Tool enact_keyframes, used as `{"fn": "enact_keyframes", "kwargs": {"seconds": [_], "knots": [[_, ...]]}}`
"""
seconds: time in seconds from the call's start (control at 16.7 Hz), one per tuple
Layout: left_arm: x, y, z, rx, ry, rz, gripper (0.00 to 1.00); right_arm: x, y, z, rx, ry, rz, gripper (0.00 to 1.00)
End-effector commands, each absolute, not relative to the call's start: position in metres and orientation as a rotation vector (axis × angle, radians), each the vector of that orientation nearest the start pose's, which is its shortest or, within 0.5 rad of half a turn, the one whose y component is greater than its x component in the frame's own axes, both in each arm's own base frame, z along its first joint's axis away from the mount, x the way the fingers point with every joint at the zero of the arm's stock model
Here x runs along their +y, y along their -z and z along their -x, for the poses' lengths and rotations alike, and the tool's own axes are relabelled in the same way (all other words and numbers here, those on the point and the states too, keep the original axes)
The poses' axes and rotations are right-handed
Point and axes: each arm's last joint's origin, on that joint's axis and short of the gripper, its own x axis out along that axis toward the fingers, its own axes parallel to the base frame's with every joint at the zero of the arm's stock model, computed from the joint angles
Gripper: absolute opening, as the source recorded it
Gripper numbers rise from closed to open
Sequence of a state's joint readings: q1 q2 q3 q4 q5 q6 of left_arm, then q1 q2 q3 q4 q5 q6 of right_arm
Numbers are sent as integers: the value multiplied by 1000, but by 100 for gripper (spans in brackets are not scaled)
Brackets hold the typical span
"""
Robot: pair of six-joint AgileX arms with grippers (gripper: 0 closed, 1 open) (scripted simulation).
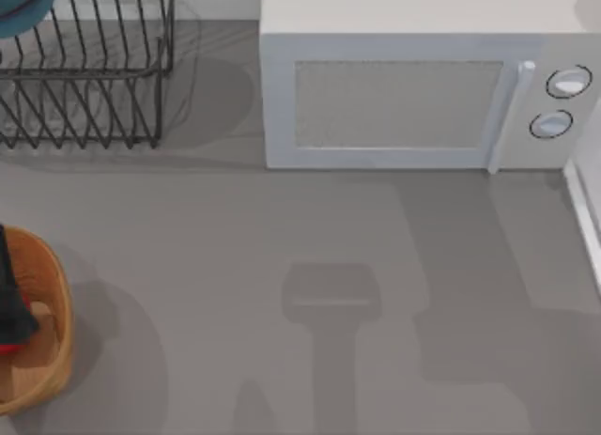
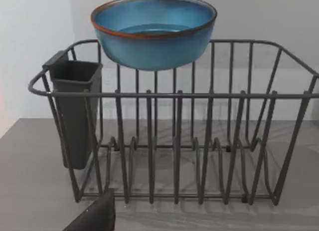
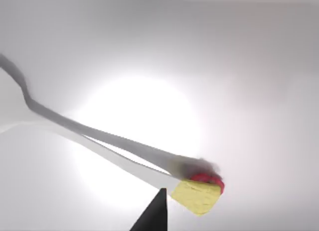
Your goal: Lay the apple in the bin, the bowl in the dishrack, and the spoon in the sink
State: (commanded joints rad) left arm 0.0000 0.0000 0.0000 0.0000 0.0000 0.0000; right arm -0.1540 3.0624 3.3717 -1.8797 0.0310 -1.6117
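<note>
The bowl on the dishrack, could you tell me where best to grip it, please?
Probably its rim, from above: the bowl sits upright with its mouth open upward atop the dishrack, so one finger can slip inside the wall, one outside.

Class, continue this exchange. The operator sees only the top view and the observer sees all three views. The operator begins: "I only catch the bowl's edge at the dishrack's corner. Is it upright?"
Observer: Yes. The bowl sits mouth up, level with the top rim of the dishrack, not down between the prongs.
Operator: Is anything else on that rack?
Observer: A dark cutlery cup hangs at one end of it.
Operator: And the spoon?
Observer: The white spoon lies on a pale white surface.
</note>
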Motion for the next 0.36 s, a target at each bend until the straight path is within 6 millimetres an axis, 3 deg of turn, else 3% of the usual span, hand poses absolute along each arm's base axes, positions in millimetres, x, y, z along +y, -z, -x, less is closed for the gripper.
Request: {"fn": "enact_keyframes", "kwargs": {"seconds": [0.36], "knots": [[-1,-160,-106,0,0,0,100,-71,-154,-499,1266,-1130,1148,100]]}}
